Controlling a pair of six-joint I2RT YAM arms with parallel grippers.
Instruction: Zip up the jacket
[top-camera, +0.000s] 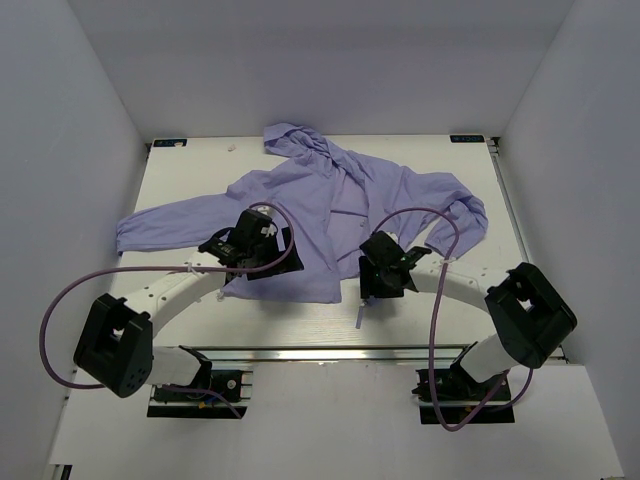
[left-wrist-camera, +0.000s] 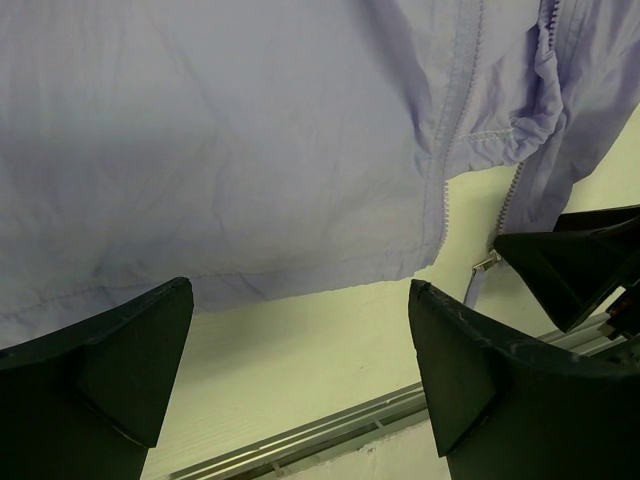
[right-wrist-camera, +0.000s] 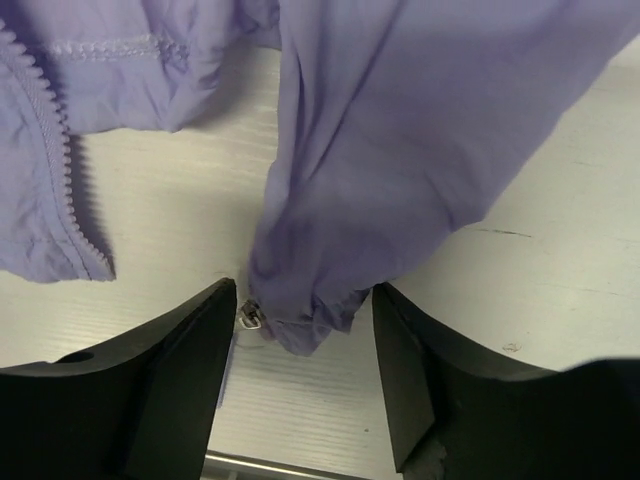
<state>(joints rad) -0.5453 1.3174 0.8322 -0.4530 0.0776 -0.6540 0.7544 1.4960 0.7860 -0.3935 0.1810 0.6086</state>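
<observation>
The lavender jacket lies spread on the white table, hood at the back, its front open at the bottom. My left gripper is open above the jacket's bottom hem; only table shows between its fingers in the left wrist view. The zipper slider hangs at the hem corner to its right. My right gripper is open, its fingers either side of the lower corner of the other front panel. A small metal zipper piece sits by its left finger.
The left sleeve stretches to the left and the right sleeve curls at the right. A row of zipper teeth runs down the left panel edge. The table's near edge rail is just below the hem. White walls enclose the table.
</observation>
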